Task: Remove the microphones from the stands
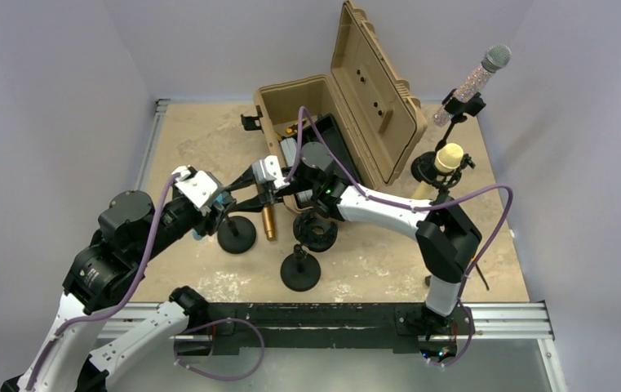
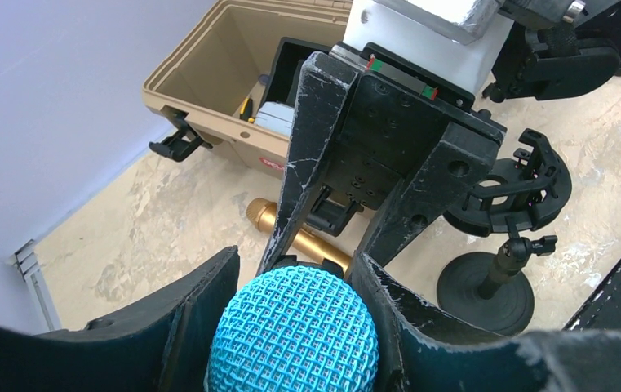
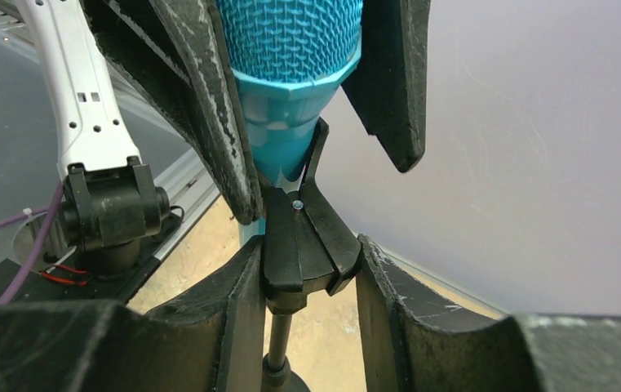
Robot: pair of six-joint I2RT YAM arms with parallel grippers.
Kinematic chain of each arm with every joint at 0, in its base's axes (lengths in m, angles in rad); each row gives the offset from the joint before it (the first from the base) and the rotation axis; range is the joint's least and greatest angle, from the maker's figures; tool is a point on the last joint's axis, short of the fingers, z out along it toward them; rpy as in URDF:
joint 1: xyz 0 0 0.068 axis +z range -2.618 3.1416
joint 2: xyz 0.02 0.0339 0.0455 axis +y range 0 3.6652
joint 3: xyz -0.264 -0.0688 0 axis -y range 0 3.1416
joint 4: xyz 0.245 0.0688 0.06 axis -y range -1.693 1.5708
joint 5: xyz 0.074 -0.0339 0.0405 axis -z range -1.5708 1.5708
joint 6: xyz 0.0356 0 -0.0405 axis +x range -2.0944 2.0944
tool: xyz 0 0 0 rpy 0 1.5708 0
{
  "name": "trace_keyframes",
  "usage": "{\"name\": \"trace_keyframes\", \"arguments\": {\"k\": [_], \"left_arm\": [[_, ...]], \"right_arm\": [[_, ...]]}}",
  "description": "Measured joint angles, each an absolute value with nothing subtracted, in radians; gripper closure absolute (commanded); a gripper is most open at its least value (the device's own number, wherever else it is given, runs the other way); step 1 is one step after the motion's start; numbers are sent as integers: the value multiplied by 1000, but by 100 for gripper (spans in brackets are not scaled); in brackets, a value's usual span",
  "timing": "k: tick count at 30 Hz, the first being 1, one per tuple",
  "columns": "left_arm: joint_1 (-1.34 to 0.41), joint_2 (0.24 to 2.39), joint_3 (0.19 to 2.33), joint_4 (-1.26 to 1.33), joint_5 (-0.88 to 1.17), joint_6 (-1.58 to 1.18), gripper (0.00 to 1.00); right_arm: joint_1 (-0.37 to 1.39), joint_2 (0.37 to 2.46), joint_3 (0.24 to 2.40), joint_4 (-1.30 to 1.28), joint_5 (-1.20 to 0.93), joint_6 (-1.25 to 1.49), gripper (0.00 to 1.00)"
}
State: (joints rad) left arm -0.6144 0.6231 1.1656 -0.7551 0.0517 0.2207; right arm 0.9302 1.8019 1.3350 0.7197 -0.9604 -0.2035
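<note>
Left gripper [image 2: 294, 263] clamped the blue microphone [image 2: 294, 339] by its head, mic seated in the stand clip [image 3: 300, 224]. Right gripper [image 3: 308, 249] pinched that clip. Squeezing it should free the mic, but an off-axis pull might tip the stand [image 1: 236, 234].

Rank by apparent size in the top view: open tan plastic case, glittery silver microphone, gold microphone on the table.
1. open tan plastic case
2. glittery silver microphone (raised nearer the camera, so less sure)
3. gold microphone
</note>
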Motion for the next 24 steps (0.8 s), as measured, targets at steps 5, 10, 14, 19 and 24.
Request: {"name": "trace_keyframes", "arguments": {"k": [5, 10, 14, 19, 24], "left_arm": [[-614, 623, 1204, -795, 35, 220, 100], [-614, 672, 1332, -831, 57, 204, 100], [-614, 769, 1489, -854, 95, 191, 100], [-614, 859, 1667, -928, 48, 183, 100], [-614, 854, 1778, -989, -170, 175, 100]], "right_arm": [[930, 1810, 1335, 732, -952, -191, 100], [930, 1815, 1341, 731, -929, -188, 100], [930, 1834, 1357, 739, -925, -183, 100], [930, 1847, 1365, 755, -904, -177, 100], [930, 1847, 1365, 754, -889, -173, 100]]}}
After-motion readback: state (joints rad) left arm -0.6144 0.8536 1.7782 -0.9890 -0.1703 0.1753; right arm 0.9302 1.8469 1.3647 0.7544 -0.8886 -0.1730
